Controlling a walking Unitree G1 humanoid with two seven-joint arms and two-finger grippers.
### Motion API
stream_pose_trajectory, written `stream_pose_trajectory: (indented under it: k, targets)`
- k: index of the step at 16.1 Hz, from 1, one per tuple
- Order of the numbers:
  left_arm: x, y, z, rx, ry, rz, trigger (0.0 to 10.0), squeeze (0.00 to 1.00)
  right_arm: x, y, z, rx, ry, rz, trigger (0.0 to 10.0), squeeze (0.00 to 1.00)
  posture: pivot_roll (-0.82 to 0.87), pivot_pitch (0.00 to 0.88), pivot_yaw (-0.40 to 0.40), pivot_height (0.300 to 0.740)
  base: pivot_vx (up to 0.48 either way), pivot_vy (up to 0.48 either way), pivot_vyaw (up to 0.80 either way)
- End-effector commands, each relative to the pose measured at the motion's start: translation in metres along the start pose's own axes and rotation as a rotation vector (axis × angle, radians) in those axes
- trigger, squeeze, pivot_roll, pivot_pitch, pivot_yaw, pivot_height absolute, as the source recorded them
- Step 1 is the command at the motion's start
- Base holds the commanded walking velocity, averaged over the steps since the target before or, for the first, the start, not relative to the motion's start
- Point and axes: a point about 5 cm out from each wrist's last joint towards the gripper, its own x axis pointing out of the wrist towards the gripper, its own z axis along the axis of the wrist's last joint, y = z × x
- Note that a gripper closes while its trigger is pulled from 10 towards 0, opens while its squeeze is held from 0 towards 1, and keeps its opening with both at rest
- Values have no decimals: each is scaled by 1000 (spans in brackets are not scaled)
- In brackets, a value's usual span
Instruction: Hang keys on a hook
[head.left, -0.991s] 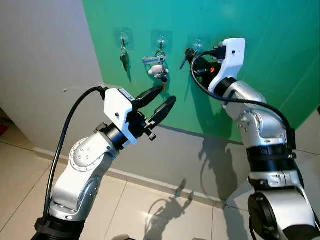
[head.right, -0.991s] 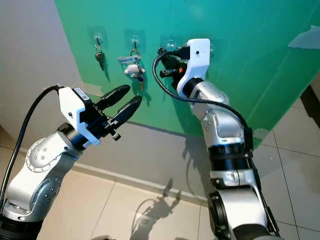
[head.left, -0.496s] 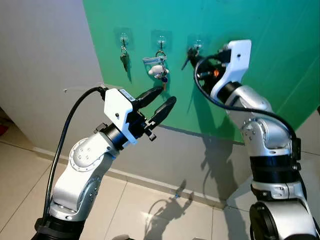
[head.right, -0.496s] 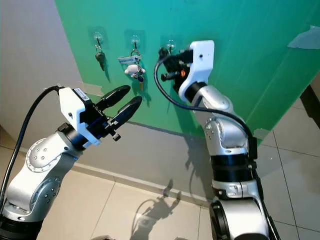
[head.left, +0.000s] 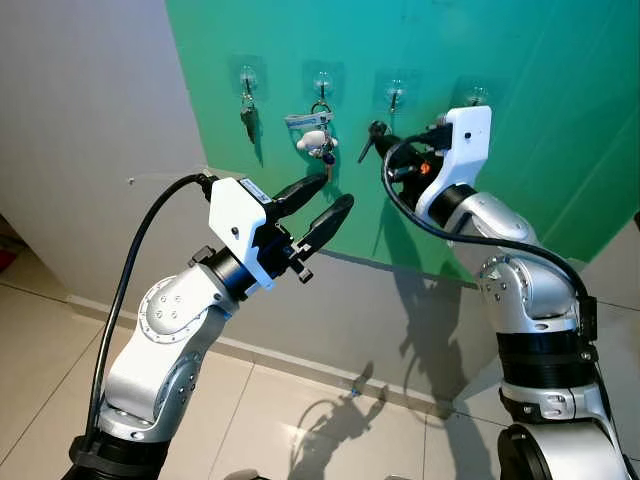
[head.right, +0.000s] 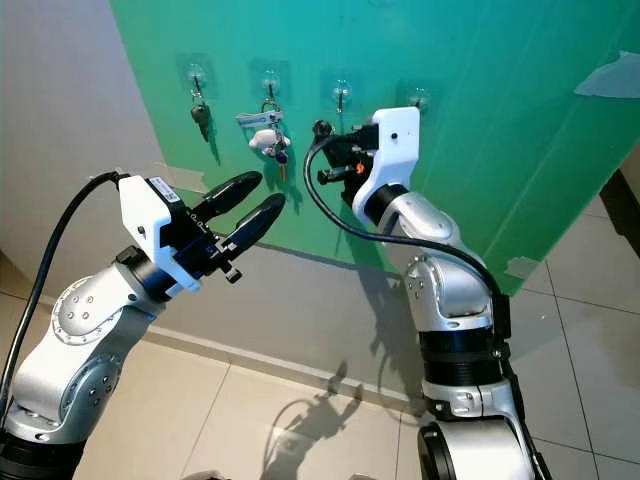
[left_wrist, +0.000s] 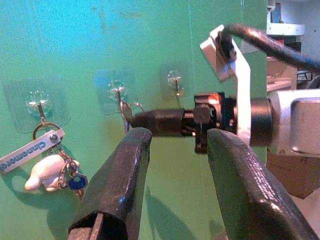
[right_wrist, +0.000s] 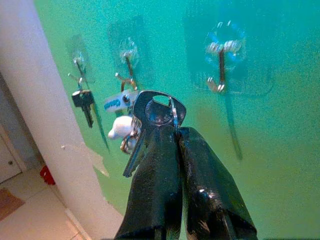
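Note:
A bunch of keys (right_wrist: 155, 111) on a ring is pinched in my right gripper (head.left: 378, 132), which is shut on it and raised before the green wall (head.left: 560, 90). The keys hang just below and left of a bare clear hook (head.left: 396, 92), apart from it. Another bare hook (head.left: 474, 95) is to its right. My left gripper (head.left: 333, 190) is held up lower and to the left, open, with nothing between its fingers (left_wrist: 122, 170). In the left wrist view the right gripper's fingers (left_wrist: 160, 121) cross under the hooks.
Two more hooks on the left are taken: one holds a dark key (head.left: 248, 117), the other a key ring with a labelled tag and white charm (head.left: 314, 135). A grey wall (head.left: 90, 110) meets the green one; tiled floor (head.left: 290, 420) lies below.
My right gripper has dropped down and back from the third hook, still holding the keys; that hook now stands bare. The left arm has not moved.

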Motion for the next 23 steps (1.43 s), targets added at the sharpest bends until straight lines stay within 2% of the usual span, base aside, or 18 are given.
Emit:
stream_pose_trajectory:
  k: [1,12,23]
  targets:
    - [1,1,2,18,3,-8,10000,0,2,-2,13,-15,-40,-4,0,0,45,0,2,740,0,0,0]
    - [0,1,3,20,2,-3,10000,0,15,-6,12,-30,0,5,0,0,52,0,-5,740,0,0,0]
    - [1,2,4,22,-1,-3,10000,0,14,2,20,-56,-38,30,0,0,51,0,-1,740,0,0,0]
